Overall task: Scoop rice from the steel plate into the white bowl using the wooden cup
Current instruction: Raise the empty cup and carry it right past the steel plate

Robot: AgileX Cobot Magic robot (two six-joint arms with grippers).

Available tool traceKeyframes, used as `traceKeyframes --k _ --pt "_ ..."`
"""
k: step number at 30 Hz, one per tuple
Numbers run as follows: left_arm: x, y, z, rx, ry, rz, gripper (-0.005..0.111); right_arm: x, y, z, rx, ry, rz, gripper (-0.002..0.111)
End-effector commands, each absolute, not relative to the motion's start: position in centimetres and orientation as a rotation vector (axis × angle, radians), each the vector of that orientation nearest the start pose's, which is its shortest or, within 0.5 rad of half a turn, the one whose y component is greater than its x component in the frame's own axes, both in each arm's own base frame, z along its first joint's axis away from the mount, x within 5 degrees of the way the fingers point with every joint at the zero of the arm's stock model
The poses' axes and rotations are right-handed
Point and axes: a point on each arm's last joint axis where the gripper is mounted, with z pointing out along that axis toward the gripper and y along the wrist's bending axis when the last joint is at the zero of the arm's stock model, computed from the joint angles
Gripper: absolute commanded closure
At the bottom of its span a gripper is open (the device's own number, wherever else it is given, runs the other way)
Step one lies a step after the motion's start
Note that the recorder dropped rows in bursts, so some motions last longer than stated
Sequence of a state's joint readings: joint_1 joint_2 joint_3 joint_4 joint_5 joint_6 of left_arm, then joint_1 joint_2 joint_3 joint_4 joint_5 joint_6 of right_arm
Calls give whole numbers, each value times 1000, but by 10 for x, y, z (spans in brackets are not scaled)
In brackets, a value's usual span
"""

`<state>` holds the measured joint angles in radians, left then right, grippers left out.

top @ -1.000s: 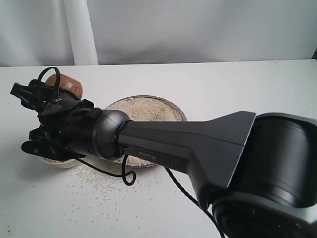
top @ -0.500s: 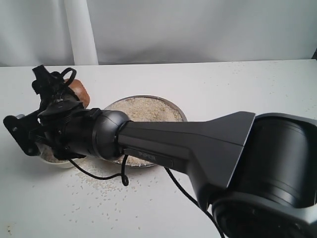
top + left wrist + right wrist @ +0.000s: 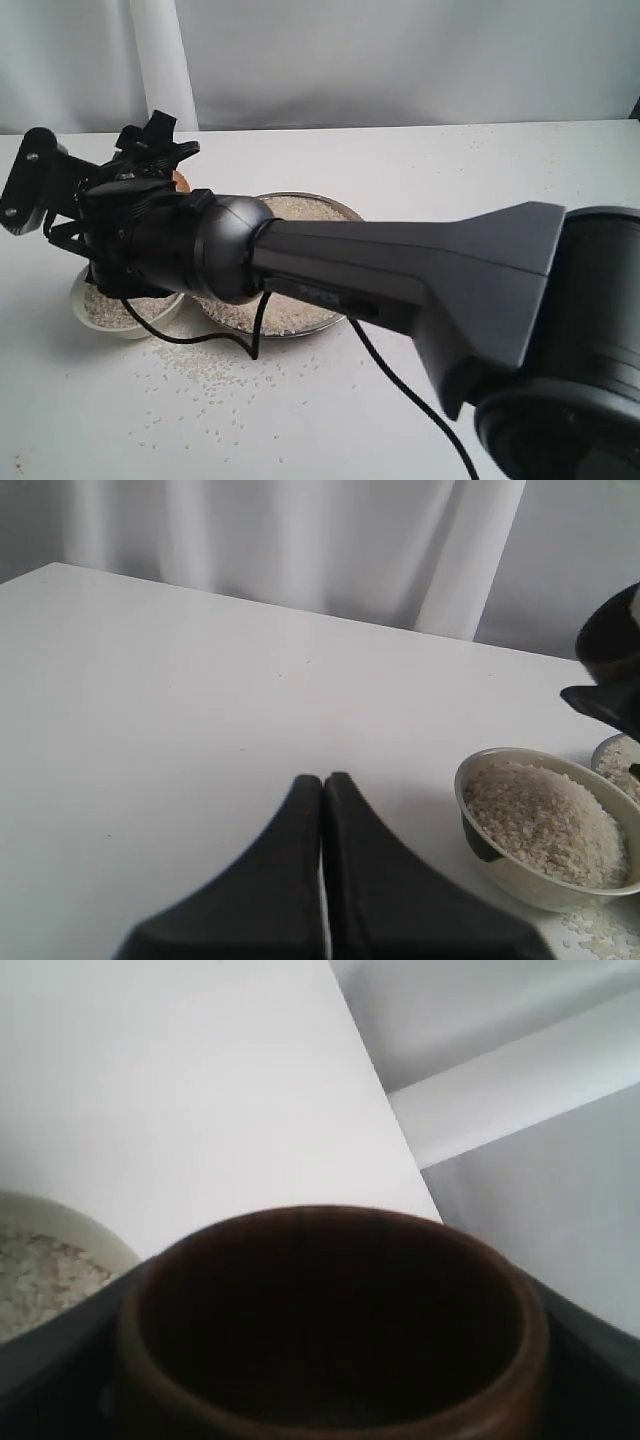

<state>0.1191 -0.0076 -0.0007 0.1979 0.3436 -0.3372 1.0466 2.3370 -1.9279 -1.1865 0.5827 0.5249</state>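
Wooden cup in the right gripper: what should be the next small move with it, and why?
Probably carry the glossy reddish-brown wooden cup, clamped in the right gripper, up and away from the off-white rice in the bowl, back to the right. The cup's dark inside looks empty, and the small cream-white ceramic bowl already holds a heap.

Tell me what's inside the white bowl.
A heap of rice fills the white bowl to about its rim in the left wrist view. The bowl's bottom is buried under the grains, and in the exterior view the right arm covers most of it.
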Motion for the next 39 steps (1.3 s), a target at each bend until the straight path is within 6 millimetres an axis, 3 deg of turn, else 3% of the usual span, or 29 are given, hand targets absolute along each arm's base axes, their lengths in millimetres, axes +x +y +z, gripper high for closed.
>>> traceKeyframes --k 1,7,11,19,21,22,26,28,35,39 --pt "53 12 183 -293 1790 30 107 300 428 216 -1194 1665 -202 108" --pt "53 12 183 -293 1790 30 107 282 407 233 -1086 1738 70 108" --pt "53 12 183 -293 1790 30 107 280 377 241 -1059 1782 259 108" --pt "53 12 183 -293 1790 30 107 286 288 268 -1029 1626 459 108" --pt "53 12 183 -293 1790 30 107 289 260 274 -957 1547 473 108" --pt "53 12 183 -293 1790 30 107 294 239 275 -839 1534 503 108" --pt "53 12 183 -293 1790 30 107 302 194 264 -721 1580 451 108" --pt "53 12 183 -293 1790 30 107 304 181 256 -667 1591 444 108" --pt "53 12 183 -293 1790 30 107 297 140 233 -493 1497 322 108" --pt "53 12 183 -293 1790 30 107 294 126 220 -382 1509 248 108"
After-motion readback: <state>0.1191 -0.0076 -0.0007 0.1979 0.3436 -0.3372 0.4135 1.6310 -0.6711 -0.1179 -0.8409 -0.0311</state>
